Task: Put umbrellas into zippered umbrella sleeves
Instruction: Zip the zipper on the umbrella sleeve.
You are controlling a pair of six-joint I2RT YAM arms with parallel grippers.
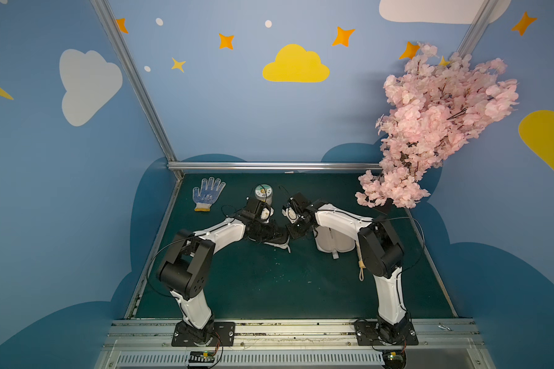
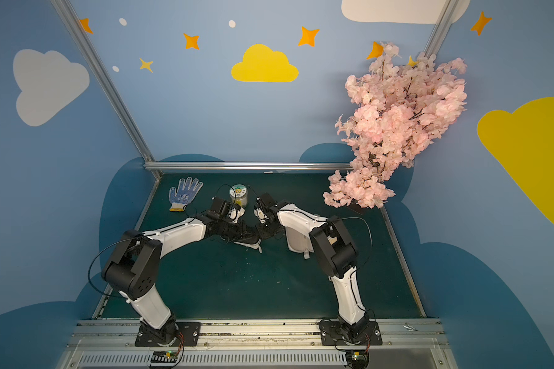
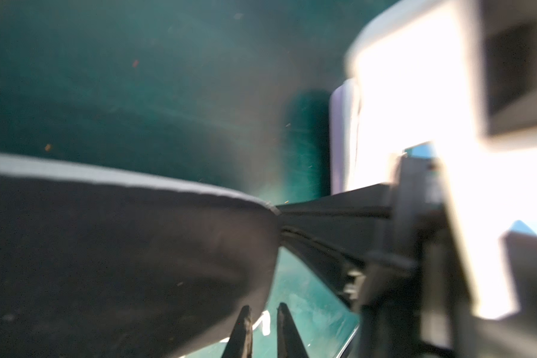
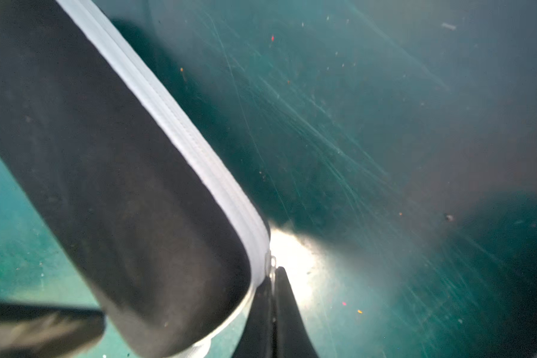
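The black case [image 4: 121, 186] lies in the middle of the table [image 1: 253, 287], between both arms. Right jaws are closed at its zip pull [image 4: 272, 262]. Left jaws stand slightly apart beside the case, grip unclear. Best to brace the case firmly while drawing the pull along steadily.

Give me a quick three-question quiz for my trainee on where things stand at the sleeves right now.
1. True or false: the glove lies on the mat, apart from both sleeves.
2. The right gripper, at the black sleeve's zip end, is: A wide open; B shut; C out of view.
3. Fill in: the lilac sleeve lies open, partly hidden by the ___ arm.
Key: 1 true; 2 B; 3 right.
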